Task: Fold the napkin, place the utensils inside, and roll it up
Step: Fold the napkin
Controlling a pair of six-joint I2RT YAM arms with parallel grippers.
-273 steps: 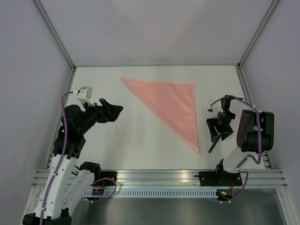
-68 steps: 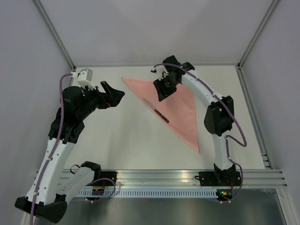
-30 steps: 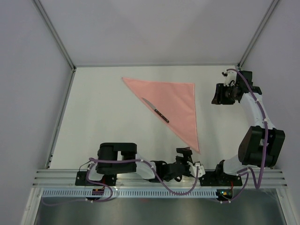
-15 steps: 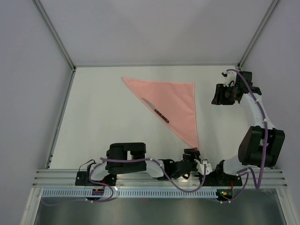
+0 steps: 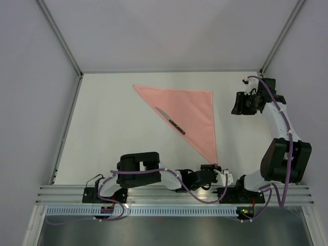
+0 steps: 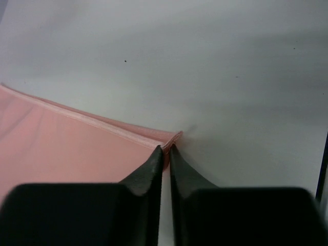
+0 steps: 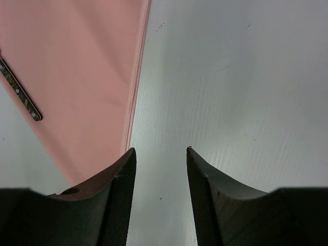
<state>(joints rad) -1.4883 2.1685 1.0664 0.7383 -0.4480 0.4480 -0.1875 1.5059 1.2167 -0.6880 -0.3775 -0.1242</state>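
The salmon-pink napkin (image 5: 192,110) lies folded into a triangle, its point toward the near edge. On its long edge rests a knife (image 5: 170,121) with a silver blade and a black handle. My left arm stretches low along the near edge, and my left gripper (image 5: 218,168) is at the napkin's near corner. In the left wrist view the left gripper (image 6: 166,148) is shut on that corner of the napkin (image 6: 61,148). My right gripper (image 5: 237,104) hangs open beside the napkin's right edge; in the right wrist view the right gripper (image 7: 161,149) holds nothing, with the napkin (image 7: 77,77) and knife handle (image 7: 20,89) to its left.
The white table (image 5: 113,133) is boxed in by grey walls and metal frame posts (image 5: 66,48). An aluminium rail (image 5: 169,192) runs along the near edge, right under my left arm.
My left gripper has slid right along the near edge to the napkin's near corner and closed on it. The right arm has laid the knife on the napkin and moved away; the napkin has stayed put.
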